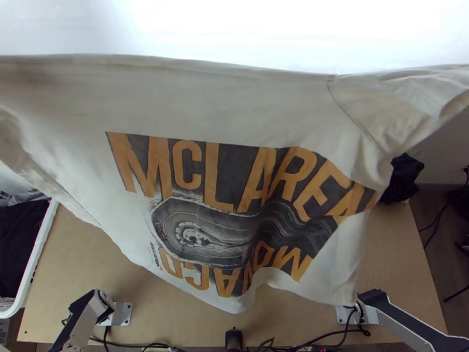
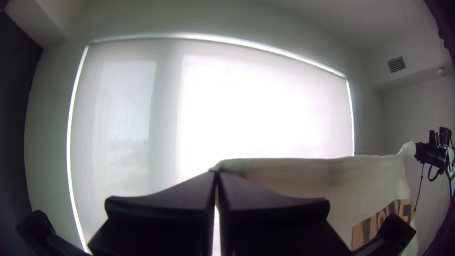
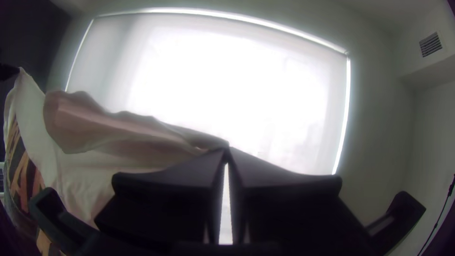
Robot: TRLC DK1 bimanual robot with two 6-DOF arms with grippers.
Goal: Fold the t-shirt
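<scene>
While the t-shirt hides tabletop, left end effector and right one grip it.

The t-shirt is matt cloth, the table wood.

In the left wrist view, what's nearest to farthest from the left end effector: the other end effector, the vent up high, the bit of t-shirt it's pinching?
1. Pinched bit of t-shirt: right at the left end effector's tips.
2. Right end effector: at the t-shirt's far end.
3. Vent: up near the ceiling, in the background.
</scene>
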